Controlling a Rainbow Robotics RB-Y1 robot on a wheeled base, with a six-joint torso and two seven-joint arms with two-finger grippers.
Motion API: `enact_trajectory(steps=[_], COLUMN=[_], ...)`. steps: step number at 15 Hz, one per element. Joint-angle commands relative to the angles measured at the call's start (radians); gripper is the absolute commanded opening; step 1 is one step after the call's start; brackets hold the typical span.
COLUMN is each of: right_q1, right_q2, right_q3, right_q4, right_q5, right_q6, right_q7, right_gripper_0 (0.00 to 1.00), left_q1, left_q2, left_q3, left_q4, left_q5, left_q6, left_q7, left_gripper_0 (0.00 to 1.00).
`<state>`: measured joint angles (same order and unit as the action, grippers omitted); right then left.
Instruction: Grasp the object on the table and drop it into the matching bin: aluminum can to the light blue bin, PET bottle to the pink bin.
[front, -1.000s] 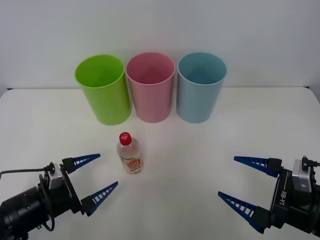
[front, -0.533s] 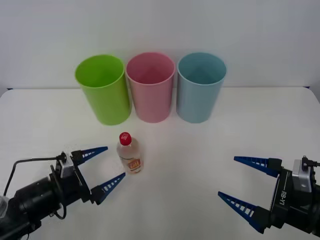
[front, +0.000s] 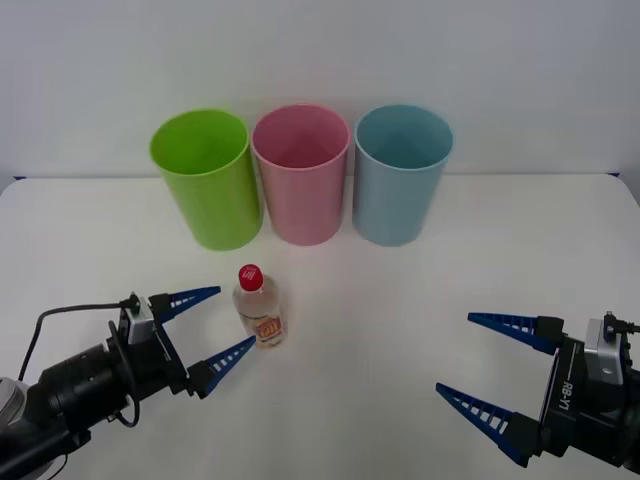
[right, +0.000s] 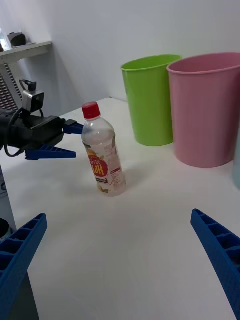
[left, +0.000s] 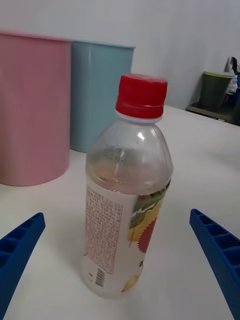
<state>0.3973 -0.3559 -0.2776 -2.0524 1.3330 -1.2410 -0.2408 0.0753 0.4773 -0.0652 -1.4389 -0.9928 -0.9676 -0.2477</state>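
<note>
Your small clear plastic bottle (front: 258, 308) stood upright on the broad white table (front: 400, 300), red cap on top, orange-and-white label round its lower body, in front of the tall pink plastic bin (front: 301, 172) and well apart from the pale blue plastic bin (front: 401, 172). Your left gripper (front: 212, 328) was just beside it, fingers spread wide, holding nothing. Your right gripper (front: 490, 369) sat low at the right, also wide open and empty.

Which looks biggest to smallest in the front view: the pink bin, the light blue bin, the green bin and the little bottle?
1. Green bin, pink bin and light blue bin: they look alike, so no ranking.
2. PET bottle: clearly smallest, though nearer the camera.
</note>
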Motion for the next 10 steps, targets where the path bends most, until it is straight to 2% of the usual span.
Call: enact_trajectory(steps=[1, 7, 10], right_q1=[0.0, 0.0, 0.0], right_q2=[0.0, 0.0, 0.0], right_q3=[0.0, 0.0, 0.0], right_q4=[0.0, 0.0, 0.0], right_q5=[0.0, 0.0, 0.0], right_q6=[0.0, 0.0, 0.0], right_q7=[0.0, 0.0, 0.0], right_gripper_0=[1.0, 1.0, 1.0], left_q1=[0.003, -0.014, -0.046], left_q2=[0.003, 0.003, 0.001], left_q3=[-0.001, -0.054, -0.097], left_q4=[0.0, 0.0, 0.0], left_q5=[0.002, 0.005, 0.009], left_q6=[-0.002, 0.018, 0.069], left_q7=[0.004, 0.008, 0.008], left_gripper_0=[1.0, 1.0, 1.0])
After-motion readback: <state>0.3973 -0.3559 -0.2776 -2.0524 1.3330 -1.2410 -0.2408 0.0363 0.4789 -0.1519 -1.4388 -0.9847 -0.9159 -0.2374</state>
